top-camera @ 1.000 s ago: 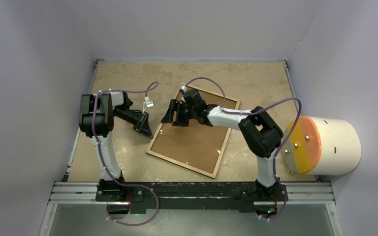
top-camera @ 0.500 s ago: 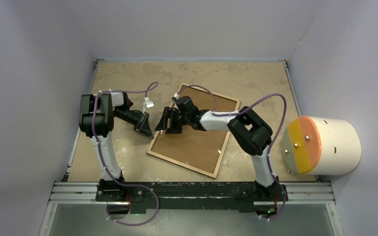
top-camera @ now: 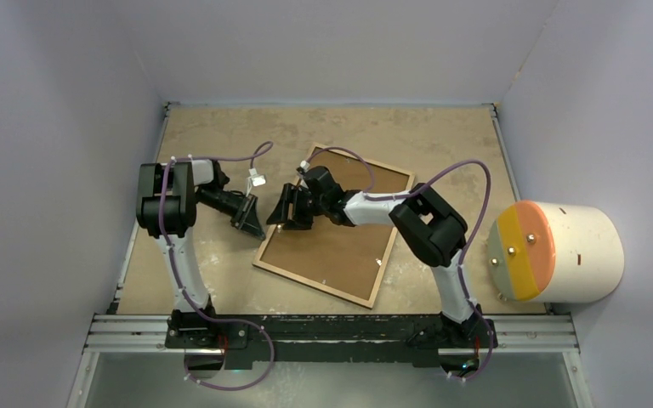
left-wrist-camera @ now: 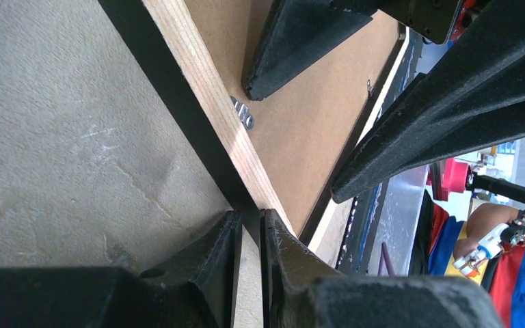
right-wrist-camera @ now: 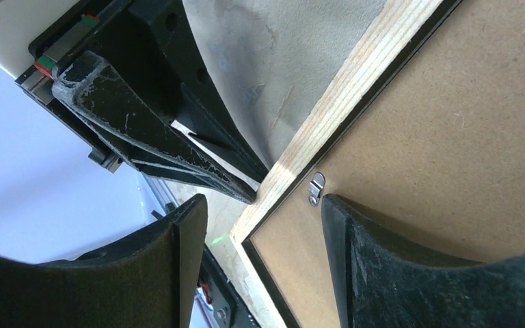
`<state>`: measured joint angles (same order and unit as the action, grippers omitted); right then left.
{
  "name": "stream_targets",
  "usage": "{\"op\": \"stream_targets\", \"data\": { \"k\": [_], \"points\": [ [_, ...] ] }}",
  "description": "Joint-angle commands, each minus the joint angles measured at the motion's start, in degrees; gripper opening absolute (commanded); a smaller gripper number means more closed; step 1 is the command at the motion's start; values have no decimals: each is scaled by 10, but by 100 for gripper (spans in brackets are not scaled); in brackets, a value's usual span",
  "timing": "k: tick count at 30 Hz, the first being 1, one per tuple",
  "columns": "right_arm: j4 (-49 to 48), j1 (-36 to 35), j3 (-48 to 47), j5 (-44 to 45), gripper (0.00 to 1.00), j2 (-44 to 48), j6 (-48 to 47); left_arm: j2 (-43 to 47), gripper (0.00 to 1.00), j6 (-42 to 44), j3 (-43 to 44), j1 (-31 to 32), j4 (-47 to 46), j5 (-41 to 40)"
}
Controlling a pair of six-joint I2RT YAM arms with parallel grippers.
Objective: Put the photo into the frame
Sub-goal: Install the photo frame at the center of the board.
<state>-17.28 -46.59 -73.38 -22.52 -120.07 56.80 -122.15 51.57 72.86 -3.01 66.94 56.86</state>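
From above, the frame (top-camera: 310, 285) is seen face down on the table (top-camera: 221, 127), its backing board (top-camera: 332, 246) still fitted. No photo is seen, so little is judged done.

In the left wrist view, the left gripper (left-wrist-camera: 251, 215) is shown pinched on the wooden rim.

In the right wrist view, the right gripper (right-wrist-camera: 263, 199) is shown spread and empty, astride a metal clip (right-wrist-camera: 316, 186).

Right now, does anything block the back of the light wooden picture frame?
Yes. The flat brown backing board fills the back of the light wooden picture frame; a small metal tab sits at its edge.
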Motion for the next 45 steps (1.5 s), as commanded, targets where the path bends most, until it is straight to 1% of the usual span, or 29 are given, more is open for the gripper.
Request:
{"op": "stream_targets", "data": {
  "k": [1,13,18,22,25,28,30,31,35,41,45],
  "points": [
    [-16,-3,-18,-9,64,-17,11,2,18,16,-8,4,-39,-19],
    [-27,-11,-20,-23,61,-32,28,6,17,17,-8,5,-38,-23],
    [-10,-10,-23,-36,61,-25,28,8,17,17,-8,4,-38,-22],
    [9,8,-33,-22,63,-7,13,10,17,15,-4,3,-37,-24],
    [20,43,-36,-17,65,10,-3,13,18,6,7,3,-37,-22],
    [39,83,-42,-6,66,25,-28,13,23,-2,26,1,-32,-11],
    [55,110,-48,4,68,26,-45,10,30,-12,43,2,-32,-5],
    [60,122,-53,10,69,26,-53,8,32,-23,52,2,-35,-3],
    [91,155,-88,32,69,7,-87,-9,38,-66,103,3,-55,7],
    [113,169,-152,42,69,-46,-101,-61,40,-119,184,20,-69,27],
    [113,170,-182,32,68,-77,-94,-77,40,-149,204,50,-90,28]
  ]
}}
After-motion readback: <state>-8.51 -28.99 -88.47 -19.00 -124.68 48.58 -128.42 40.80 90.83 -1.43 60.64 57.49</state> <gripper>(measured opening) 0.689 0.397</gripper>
